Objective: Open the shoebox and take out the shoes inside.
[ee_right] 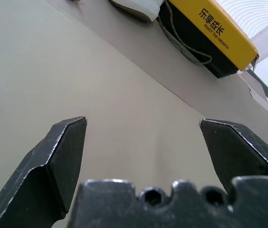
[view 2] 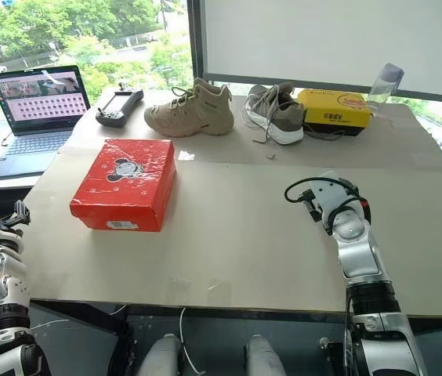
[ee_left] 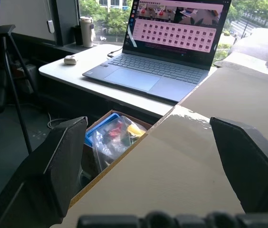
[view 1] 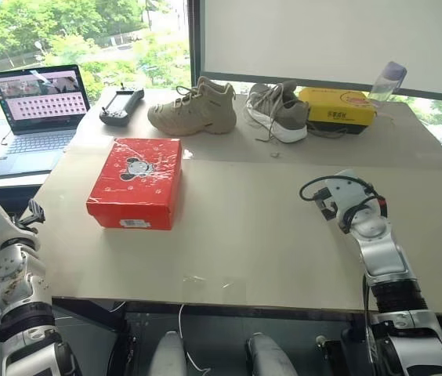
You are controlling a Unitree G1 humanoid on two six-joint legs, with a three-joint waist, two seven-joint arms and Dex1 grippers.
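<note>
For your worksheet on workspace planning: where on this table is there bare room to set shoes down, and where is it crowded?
Free: the wide tabletop between the shoebox and the open right hand, and the near edge strip. Crowded: the far edge, with the controller, tan boot, grey sneaker and yellow box.

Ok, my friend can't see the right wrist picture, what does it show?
Two black fingers spread wide open over a bare tan table, holding nothing. Beyond them lies a yellow box with black sides and loose shoelaces beside it.

Laptop (view 1: 37, 110), tan boot (view 1: 193, 108), grey sneaker (view 1: 277, 111), yellow box (view 1: 336, 108) at table's far edge.
</note>
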